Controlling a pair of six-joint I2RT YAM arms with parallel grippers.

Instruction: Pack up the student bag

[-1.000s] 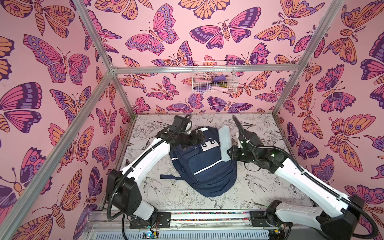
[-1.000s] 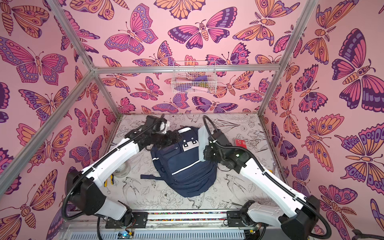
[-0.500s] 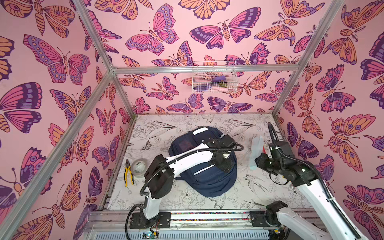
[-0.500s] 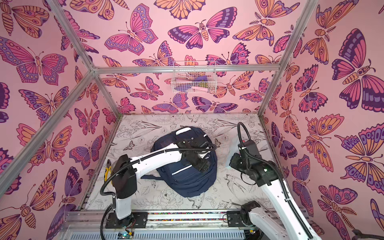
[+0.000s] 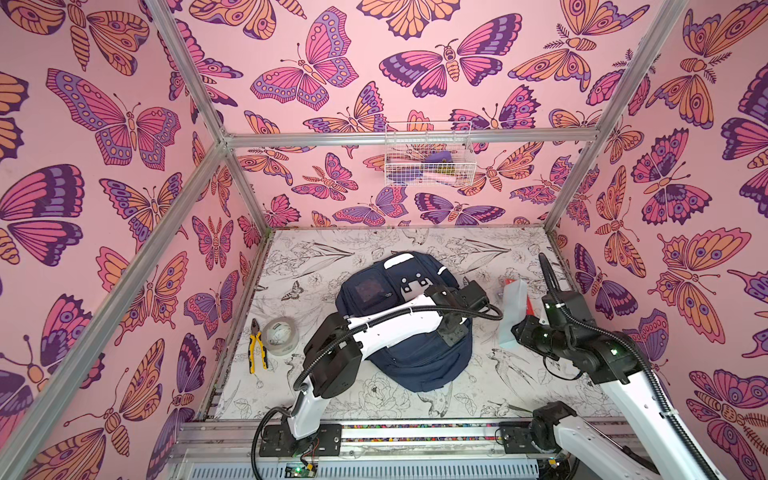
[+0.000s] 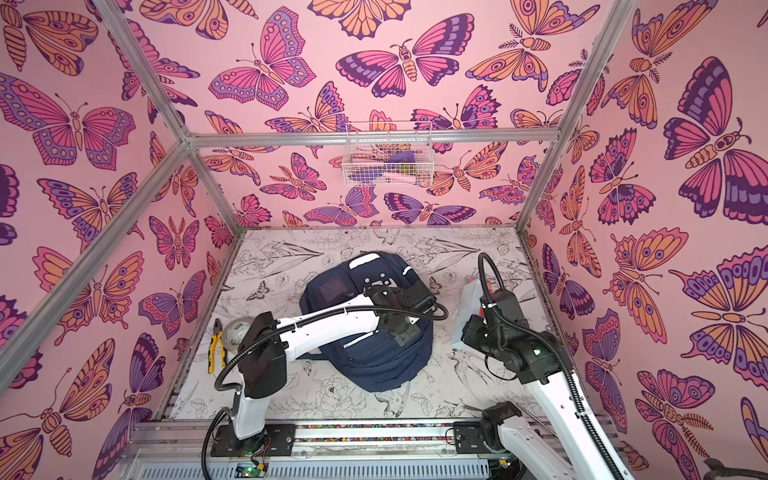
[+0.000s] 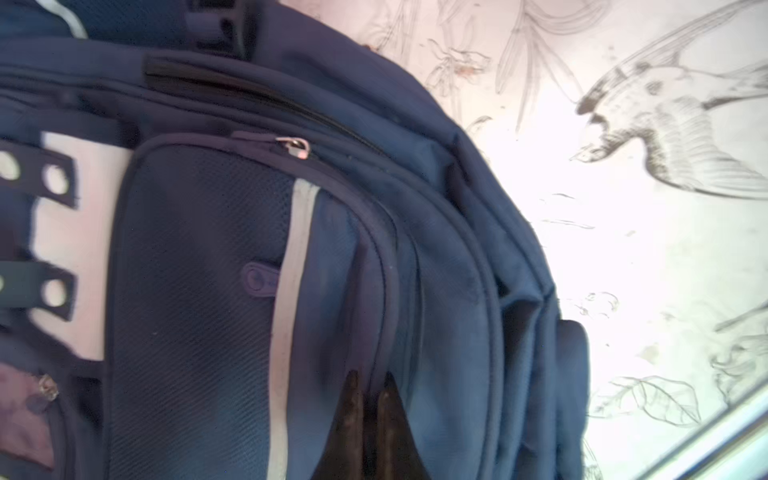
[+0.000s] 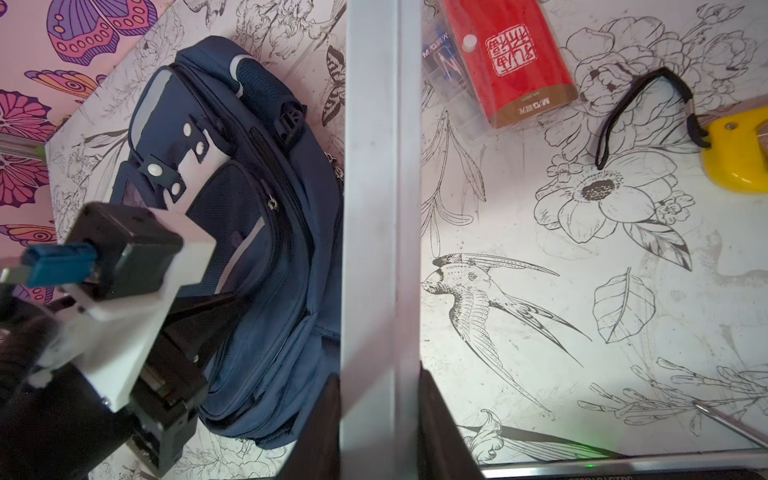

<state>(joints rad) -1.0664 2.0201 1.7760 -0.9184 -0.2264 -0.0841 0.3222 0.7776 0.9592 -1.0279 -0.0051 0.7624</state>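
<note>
If my left pinch slips: bag point(image 5: 419, 365) cloth drops flat, and I judge there'd be no mouth for the case point(image 5: 513, 307) to enter.
left hand point(image 7: 370, 376): shut tight on the piping ridge beside the front pocket point(image 7: 195, 270); can't tell if a zip pull is in there or only cloth.
right hand point(image 8: 376, 378): clamped on the case, gripping one end, edge-on, the rest sticking out ahead of my fingers.
bag spot: middle of the bench point(image 5: 357, 399), on its back, pockets up, under my left arm point(image 5: 395, 324).
bag heading: handle end toward the back wall point(image 5: 332, 199), bottom toward the rail point(image 5: 415, 430) at my bases.
long axis: back wall to rail, bottom end skewed slightly to my right.
case spot: off the bag's right side, looks lifted clear of the bench, not touching the bag.
risk, zips: slider point(image 7: 297, 147) sits at the end of its track and the zips look shut from here, so a pull may drag or lift the whole bag instead of opening it.
risk, lever: an end grip on a long case means a knock on the bag's edge could twist it in my fingers or pop it out.
risk, crossing: my left arm lies across the bag, so bringing the case over could hit it or its cable point(image 5: 469, 309).
</note>
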